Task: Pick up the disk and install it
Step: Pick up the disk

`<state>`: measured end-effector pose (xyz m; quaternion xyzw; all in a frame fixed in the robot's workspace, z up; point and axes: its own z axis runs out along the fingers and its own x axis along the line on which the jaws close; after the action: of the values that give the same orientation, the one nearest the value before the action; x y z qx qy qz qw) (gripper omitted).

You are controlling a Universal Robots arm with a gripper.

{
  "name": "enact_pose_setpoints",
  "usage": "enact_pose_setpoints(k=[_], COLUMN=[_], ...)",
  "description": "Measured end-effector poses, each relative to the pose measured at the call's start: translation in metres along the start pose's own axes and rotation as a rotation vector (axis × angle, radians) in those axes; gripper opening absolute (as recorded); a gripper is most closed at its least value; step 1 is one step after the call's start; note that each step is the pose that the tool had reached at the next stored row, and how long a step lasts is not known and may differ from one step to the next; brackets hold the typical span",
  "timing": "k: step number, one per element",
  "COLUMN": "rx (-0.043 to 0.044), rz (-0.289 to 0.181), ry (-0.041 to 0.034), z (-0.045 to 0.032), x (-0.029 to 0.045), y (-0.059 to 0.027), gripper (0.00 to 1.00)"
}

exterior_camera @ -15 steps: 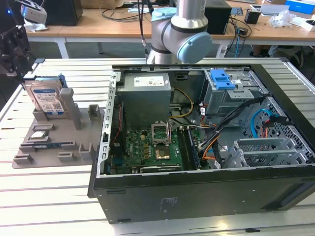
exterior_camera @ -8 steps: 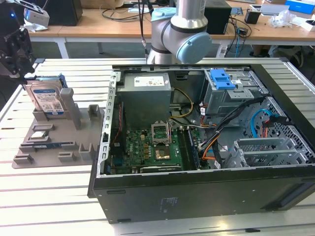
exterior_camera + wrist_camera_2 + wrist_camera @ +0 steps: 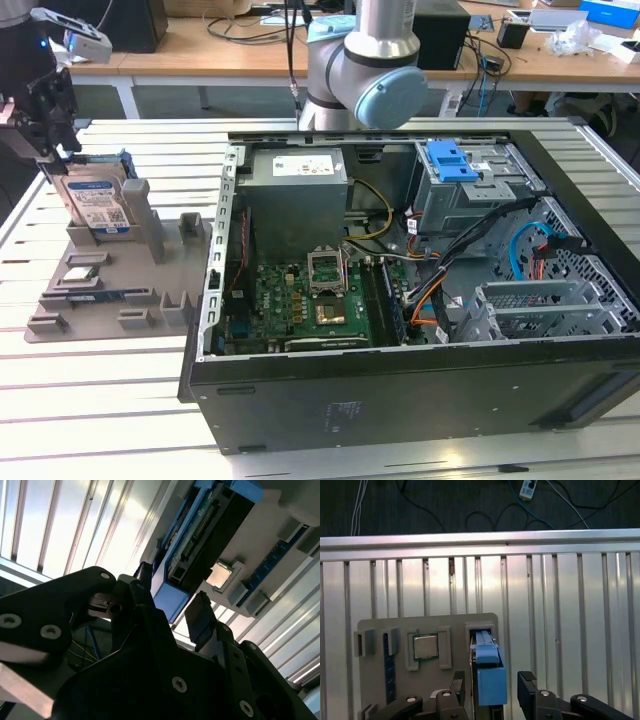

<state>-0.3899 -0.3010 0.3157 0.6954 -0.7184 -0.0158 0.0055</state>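
The disk (image 3: 97, 203) stands on edge in a slot of the grey holder tray (image 3: 110, 300) at the exterior view's left; it is silver with a white-and-blue label and a blue carrier frame. My gripper (image 3: 55, 150) hangs just above its upper end, open. In the first wrist view the two black fingers (image 3: 527, 685) straddle the disk's blue carrier edge (image 3: 490, 675), with a small gap on each side. In the second wrist view the disk (image 3: 200, 530) lies just beyond the fingertips (image 3: 200, 615).
The grey holder tray also carries a processor chip (image 3: 426, 646) and a memory stick (image 3: 389, 670). The open computer case (image 3: 400, 300) fills the exterior view's middle and right, with a blue-handled drive cage (image 3: 455, 165) and a power supply box (image 3: 300, 195). The arm's base (image 3: 360, 70) stands behind the case.
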Motion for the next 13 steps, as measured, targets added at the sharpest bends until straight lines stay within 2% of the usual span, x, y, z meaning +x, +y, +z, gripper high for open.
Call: enact_pose_setpoints(k=[4, 13], rx=[-0.0003, -0.0005], rz=[-0.023, -0.032], ry=[0.0007, 0.0009], z=[0.0095, 0.0286], x=[0.0001, 0.0004], y=[-0.0003, -0.0009], gripper=[0.54, 0.54])
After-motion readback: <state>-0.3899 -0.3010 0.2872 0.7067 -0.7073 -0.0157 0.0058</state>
